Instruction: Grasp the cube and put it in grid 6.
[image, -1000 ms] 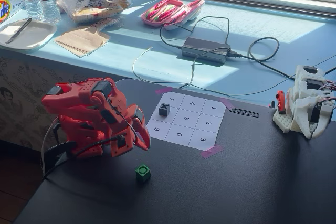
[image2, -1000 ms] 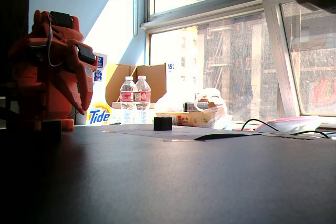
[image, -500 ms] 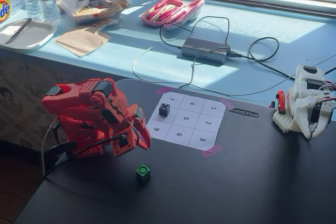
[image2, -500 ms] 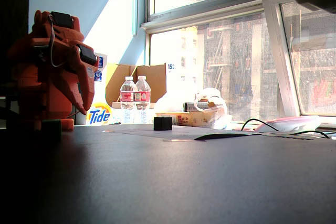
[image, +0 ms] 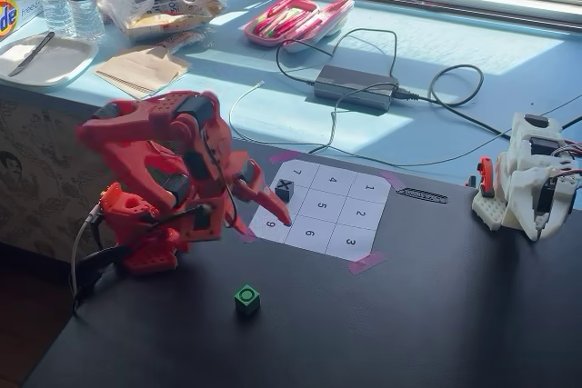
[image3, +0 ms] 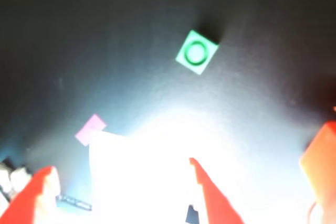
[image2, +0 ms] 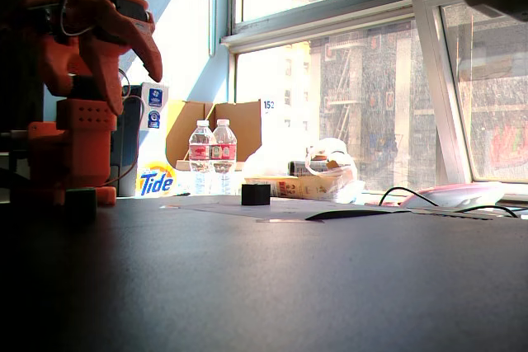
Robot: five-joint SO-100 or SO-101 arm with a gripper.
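The green cube [image: 246, 298] with a dark ring on top sits on the black table, in front of the paper sheet and apart from it. In the wrist view the cube [image3: 197, 52] lies beyond the jaws, up and to the right. Grid 6 [image: 309, 233] is the middle cell of the sheet's near row and is bare. My red gripper [image: 275, 206] hovers over the sheet's left side near cells 8 and 9, open and empty. In the wrist view my gripper [image3: 125, 178] has its two red fingers wide apart over the glaring white sheet.
A dark grey cube marked X [image: 285, 190] stands on the sheet's left middle cell, close behind my fingertips; it also shows in a fixed view [image2: 256, 194]. A white robot arm [image: 527, 179] stands at the right. Cables and a power brick [image: 355, 88] lie behind the table.
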